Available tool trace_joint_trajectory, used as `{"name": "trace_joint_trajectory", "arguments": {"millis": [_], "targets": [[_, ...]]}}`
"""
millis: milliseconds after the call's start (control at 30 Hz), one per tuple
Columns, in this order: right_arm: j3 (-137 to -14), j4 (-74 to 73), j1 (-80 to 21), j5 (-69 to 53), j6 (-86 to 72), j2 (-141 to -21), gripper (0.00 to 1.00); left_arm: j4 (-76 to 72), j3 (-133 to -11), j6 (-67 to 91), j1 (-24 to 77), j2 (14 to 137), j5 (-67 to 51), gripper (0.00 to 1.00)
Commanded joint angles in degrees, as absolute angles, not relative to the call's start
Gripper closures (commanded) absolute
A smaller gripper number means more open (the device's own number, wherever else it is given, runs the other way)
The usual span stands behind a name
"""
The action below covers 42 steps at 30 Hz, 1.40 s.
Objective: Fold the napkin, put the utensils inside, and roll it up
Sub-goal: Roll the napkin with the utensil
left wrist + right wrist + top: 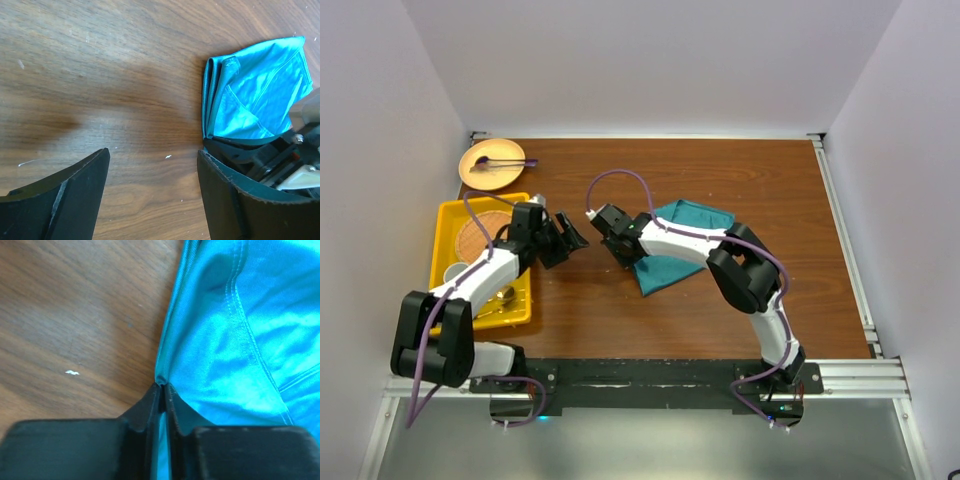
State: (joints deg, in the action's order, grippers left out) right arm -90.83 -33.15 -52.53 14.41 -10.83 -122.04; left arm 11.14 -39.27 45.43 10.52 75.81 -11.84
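Where your right pincer [162,387] pinches its folded edge, the napkin [235,340], soft teal cloth with stitched hems, lies on the wood-grain bench [720,170], long axis slanting near-left to far-right; your left pincer [154,151] stands spread beside it.

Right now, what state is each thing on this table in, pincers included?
Napkin: folded in layers, lying on the table, one edge pinched.
Right pincer: shut on the napkin's edge.
Left pincer: open, empty, over bare table beside the napkin.
Yellow tray: at the left, loaded, no pincer on it.
Plate: in the far left corner, a purple-tipped stick lying across it.
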Motion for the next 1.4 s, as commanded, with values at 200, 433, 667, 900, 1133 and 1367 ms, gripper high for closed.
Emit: {"name": "trace_joint_trajectory", "arguments": {"millis": [200,433,667,900,1133,1367], "targets": [[-86.2,-27.1,-48.2,-2.2,-12.8,-117.5,1.0,-3.2,-36.1,46.9,10.3,82.5,-25.3,0.29],[-79.8,-19.6,-39.3,-19.7,-15.5,-113.6,1.0,-8.4,-35.3,49.4,13.1,86.9,-27.7,0.32],[-75.7,-14.9,-34.6,-26.4,-16.7,-112.4,1.0,-15.5,-36.6,55.8,18.9,92.0,-29.0,0.32],[-74.5,-12.0,-33.2,-30.3,-17.9,-111.7,1.0,-16.4,-38.9,60.3,19.6,93.4,-27.2,0.34],[-73.2,-10.3,-29.9,-34.6,-19.4,-110.3,1.0,-16.6,-41.2,60.3,19.6,94.0,-27.6,0.39],[-72.2,-7.7,-27.1,-39.8,-19.9,-112.4,1.0,-14.5,-45.3,60.7,20.8,97.7,-28.5,0.41]]}}
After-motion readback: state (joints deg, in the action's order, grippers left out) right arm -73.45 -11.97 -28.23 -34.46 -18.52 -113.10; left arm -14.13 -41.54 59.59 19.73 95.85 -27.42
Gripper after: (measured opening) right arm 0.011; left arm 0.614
